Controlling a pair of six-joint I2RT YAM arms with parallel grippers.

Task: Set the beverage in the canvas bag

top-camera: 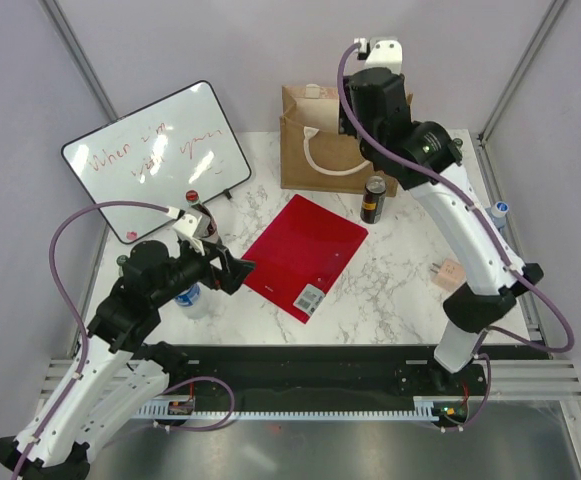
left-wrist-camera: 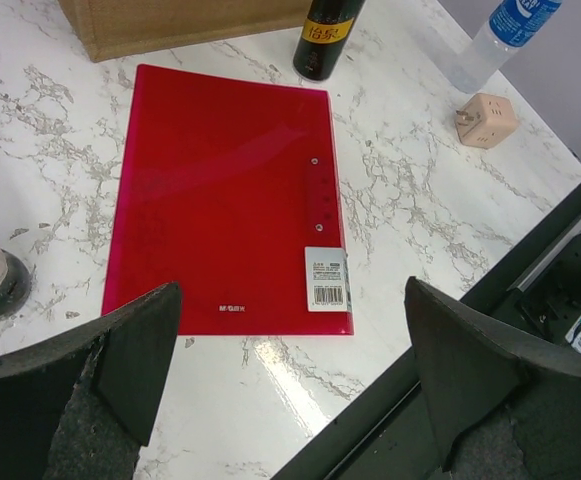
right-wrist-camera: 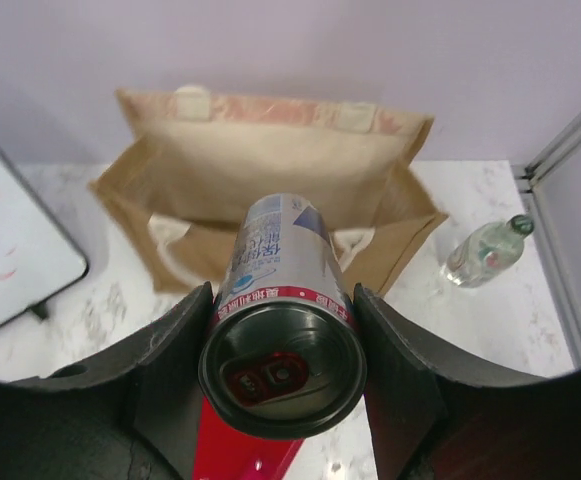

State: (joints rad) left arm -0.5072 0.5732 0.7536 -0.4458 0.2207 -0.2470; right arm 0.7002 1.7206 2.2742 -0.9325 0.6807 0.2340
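Observation:
My right gripper (right-wrist-camera: 282, 345) is shut on a silver beverage can (right-wrist-camera: 282, 290) with a red band, its top facing the camera. It holds the can in the air in front of and above the open mouth of the tan canvas bag (right-wrist-camera: 270, 170). In the top view the bag (top-camera: 315, 150) stands at the back of the table, with the right wrist (top-camera: 375, 100) over its right side and the held can hidden. A black can (top-camera: 373, 199) stands in front of the bag. My left gripper (left-wrist-camera: 290, 300) is open and empty above the left edge of the red folder.
A red folder (top-camera: 305, 255) lies mid-table. A whiteboard (top-camera: 155, 160) leans at the back left. A cola bottle (top-camera: 198, 215) and a water bottle (top-camera: 192, 298) stand by the left arm. A tan cube plug (top-camera: 448, 272) and a small bottle (top-camera: 498, 212) sit at the right.

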